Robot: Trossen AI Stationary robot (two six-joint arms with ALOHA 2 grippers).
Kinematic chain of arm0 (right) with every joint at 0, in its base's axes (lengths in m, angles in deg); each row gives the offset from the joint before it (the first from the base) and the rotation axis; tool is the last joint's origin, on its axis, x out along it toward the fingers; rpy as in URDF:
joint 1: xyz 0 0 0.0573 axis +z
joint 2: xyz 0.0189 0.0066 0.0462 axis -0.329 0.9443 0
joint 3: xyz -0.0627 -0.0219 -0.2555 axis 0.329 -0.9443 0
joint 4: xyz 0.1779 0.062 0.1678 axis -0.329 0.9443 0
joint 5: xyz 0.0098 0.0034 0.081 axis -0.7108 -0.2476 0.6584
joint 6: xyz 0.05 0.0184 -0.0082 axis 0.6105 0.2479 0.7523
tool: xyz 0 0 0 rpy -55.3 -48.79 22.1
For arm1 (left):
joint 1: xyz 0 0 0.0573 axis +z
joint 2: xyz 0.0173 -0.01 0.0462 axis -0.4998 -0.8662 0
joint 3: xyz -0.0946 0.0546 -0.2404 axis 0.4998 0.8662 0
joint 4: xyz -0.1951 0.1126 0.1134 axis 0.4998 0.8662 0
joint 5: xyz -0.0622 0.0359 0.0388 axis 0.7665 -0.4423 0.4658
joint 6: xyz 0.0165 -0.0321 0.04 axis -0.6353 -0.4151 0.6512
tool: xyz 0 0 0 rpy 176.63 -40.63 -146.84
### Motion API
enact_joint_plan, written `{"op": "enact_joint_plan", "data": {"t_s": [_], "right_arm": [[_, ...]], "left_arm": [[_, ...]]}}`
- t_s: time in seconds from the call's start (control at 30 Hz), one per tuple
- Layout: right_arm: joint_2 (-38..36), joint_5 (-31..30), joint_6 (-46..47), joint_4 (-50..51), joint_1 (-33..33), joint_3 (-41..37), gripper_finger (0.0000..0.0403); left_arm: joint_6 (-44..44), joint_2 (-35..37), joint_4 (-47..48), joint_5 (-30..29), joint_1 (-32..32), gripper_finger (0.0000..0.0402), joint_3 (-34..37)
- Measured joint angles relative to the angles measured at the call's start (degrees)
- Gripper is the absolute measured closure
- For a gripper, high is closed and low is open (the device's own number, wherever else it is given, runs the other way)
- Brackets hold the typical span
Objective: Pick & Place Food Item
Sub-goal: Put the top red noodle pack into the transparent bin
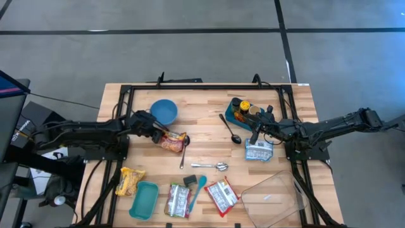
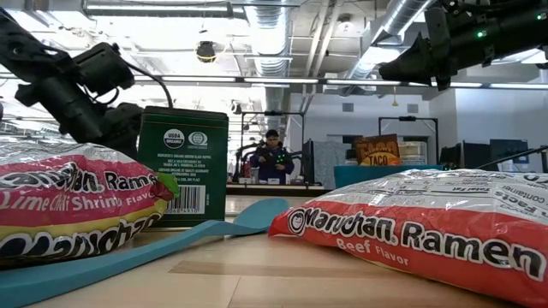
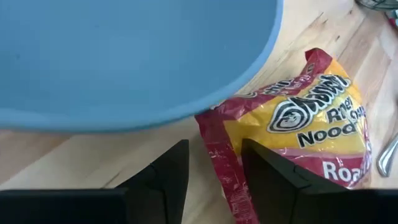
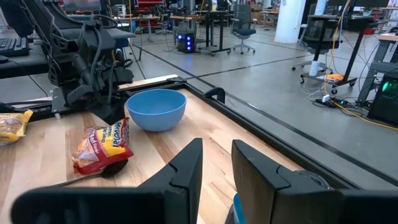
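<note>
From above, your left hand (image 1: 158,133) sits at the noodle packet (image 1: 173,142), beside the blue bowl (image 1: 164,111) on the worktop (image 1: 209,101). Its wrist view shows fingers (image 3: 169,177) narrowly parted astride the crinkly sealed edge: light, soft, slippery, so pinch there. Your right hand (image 4: 216,163) hovers narrow, empty.

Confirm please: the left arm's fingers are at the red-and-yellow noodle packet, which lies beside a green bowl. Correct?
Not quite: the bowl is blue, as the right wrist view shows. The rest holds: the left fingers are at the red-and-yellow noodle packet beside it.
</note>
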Motion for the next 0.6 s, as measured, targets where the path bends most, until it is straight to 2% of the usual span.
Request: {"op": "enact_joint_plan", "data": {"t_s": [0.3, 0.6], "right_arm": [[0.0, 0.0, 0.0, 0.0, 0.0, 0.0, 0.0321], [0.0, 0.0, 0.0, 0.0, 0.0, 0.0, 0.0321]], "left_arm": [[1.2, -4.4, -4.1, 0.2, 0.0, 0.0269, 0.0], [1.2, -4.9, -5.5, 0.2, 0.0, 0.0334, 0.0]]}}
